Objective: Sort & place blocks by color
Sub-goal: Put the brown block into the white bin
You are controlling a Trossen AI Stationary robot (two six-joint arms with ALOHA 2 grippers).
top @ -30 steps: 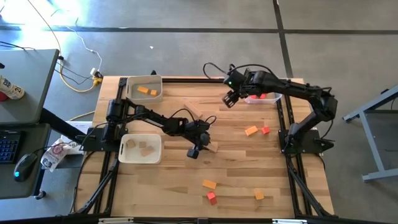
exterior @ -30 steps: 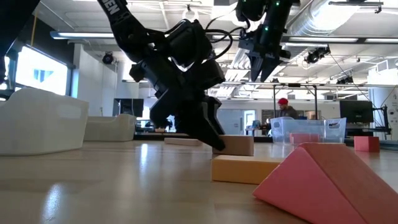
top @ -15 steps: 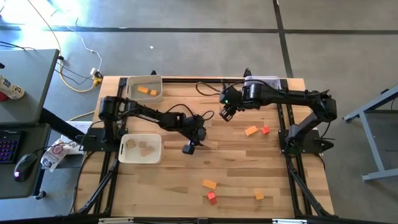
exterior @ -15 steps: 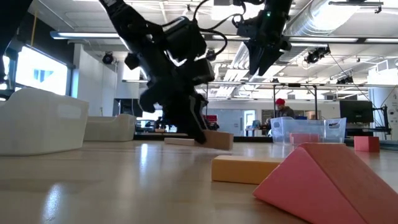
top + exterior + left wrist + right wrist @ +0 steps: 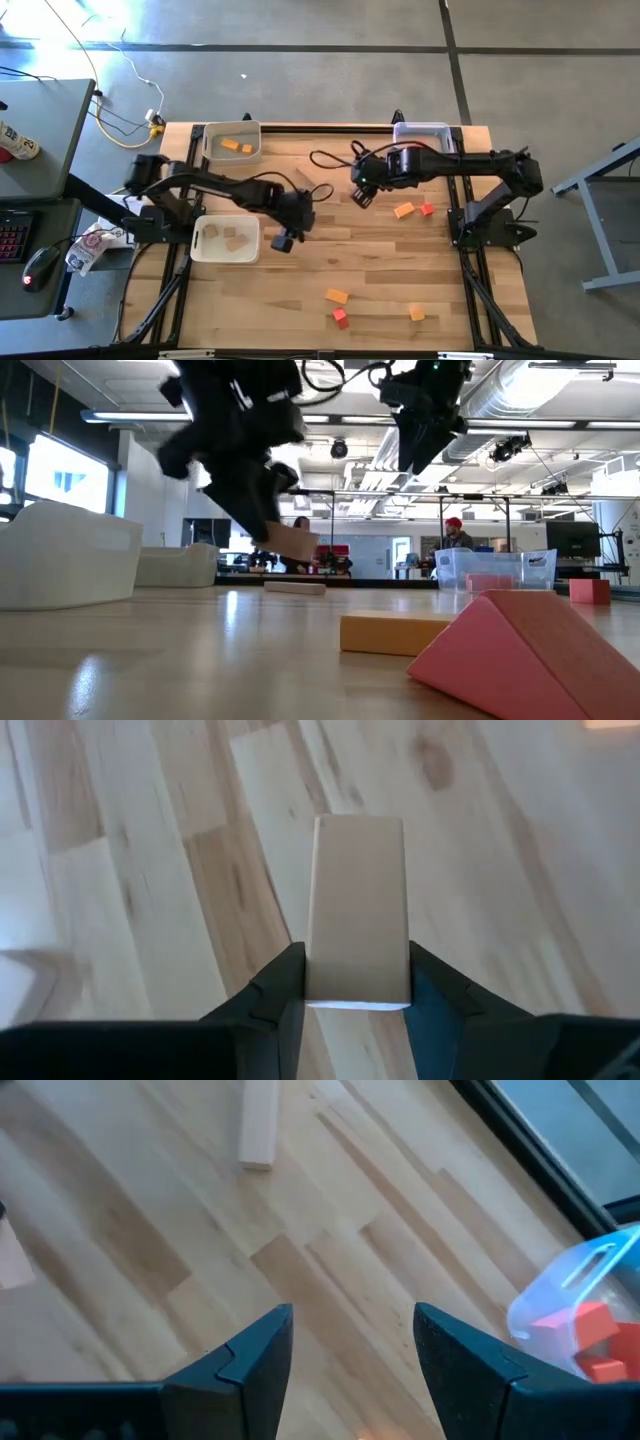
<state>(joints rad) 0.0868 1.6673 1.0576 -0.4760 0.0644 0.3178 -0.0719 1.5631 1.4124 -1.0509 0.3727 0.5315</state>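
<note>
We read the left gripper (image 5: 357, 982) as clenched on a plain light-wood block (image 5: 358, 910), its two dark fingers (image 5: 280, 990) pinching the block's near end; in the low view the block (image 5: 292, 542) hangs clear of the wooden bench (image 5: 380, 260); in the high view the gripper sits just at 3 o'clock of the pale plastic bin holding plain wood pieces (image 5: 226, 238), so we judge the carry is aimed there, matching colour to bin. The right gripper (image 5: 350, 1342) hovers above the bench centre with fingers spread and nothing between them; the long plain wood plank (image 5: 259, 1122) lies ahead of it. The clear bin with red blocks (image 5: 588, 1320) is at 2 o'clock of the bench. Orange and red blocks (image 5: 404, 210) are scattered, unsorted, around 4 to 6 o'clock.
</note>
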